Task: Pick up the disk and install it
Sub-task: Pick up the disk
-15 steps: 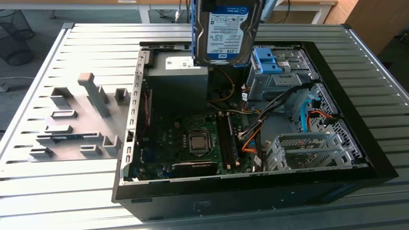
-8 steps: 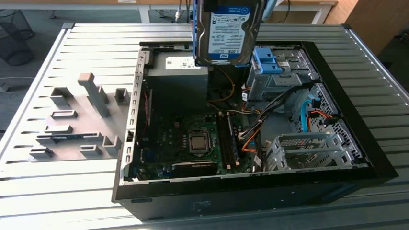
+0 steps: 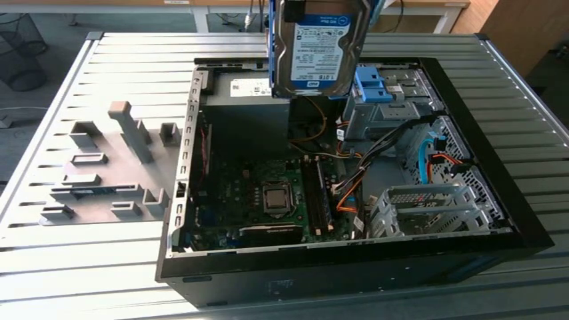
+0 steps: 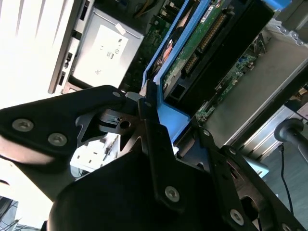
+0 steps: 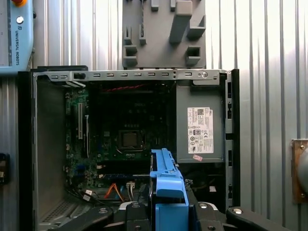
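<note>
One disk (image 3: 318, 50) at upper centre, one open computer case (image 3: 356, 267) mid-frame, one grey fixture plate (image 3: 133, 177) at the exterior view's left, one slatted table (image 3: 53, 267) underneath.

Exterior view: high, mid-range, angled down into the open case (image 3: 356, 267) on the table (image 3: 133, 53). My first wrist view looks straight down into it from above. My second wrist view is close and tilted, sighting along the disk (image 4: 202, 43). All three share the power supply (image 5: 199, 125).

We saw the flat rectangular silver metal hard drive (image 3: 318, 50), white-labelled with a blue lower band, blue plastic rails on its edges, hanging upright, aloft over the open black computer case (image 3: 356, 267).
</note>
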Robot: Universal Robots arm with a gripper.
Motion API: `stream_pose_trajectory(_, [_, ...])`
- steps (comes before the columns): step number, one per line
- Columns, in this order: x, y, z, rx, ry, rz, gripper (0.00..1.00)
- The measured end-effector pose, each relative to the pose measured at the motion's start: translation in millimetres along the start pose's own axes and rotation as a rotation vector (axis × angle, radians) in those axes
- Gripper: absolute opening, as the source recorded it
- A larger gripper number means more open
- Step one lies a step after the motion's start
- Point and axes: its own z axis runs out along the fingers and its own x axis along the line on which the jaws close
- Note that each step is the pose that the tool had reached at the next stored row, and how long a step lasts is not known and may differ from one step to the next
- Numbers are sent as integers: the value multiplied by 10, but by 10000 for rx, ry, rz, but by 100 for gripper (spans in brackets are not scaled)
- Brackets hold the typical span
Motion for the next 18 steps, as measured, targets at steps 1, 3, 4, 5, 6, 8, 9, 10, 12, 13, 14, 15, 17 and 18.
stream_pose_trajectory(1, [31,-1,0,-1,1,0,36])
stream_pose_trajectory(3, [87,-3,2,-1,1,0,36])
stream_pose_trajectory(4, [122,-4,3,-1,1,0,36])
stream_pose_trajectory(5, [156,-5,5,0,0,0,36])
stream_pose_trajectory(6, [183,-7,5,0,1,-1,36])
stream_pose_trajectory(8, [241,-10,5,-1,2,0,36])
stream_pose_trajectory(9, [266,-12,6,1,-1,0,36])
stream_pose_trajectory(10, [279,-17,6,1,-1,0,36])
stream_pose_trajectory(12, [290,-48,6,-1,2,1,36])
stream_pose_trajectory(13, [292,-85,6,0,1,1,36])
stream_pose_trajectory(14, [292,-130,6,0,2,-1,36])
stream_pose_trajectory(15, [292,-170,5,-1,3,0,36])
stream_pose_trajectory(17, [292,-185,6,0,0,-1,36])
stream_pose_trajectory(18, [292,-185,6,0,1,0,36])
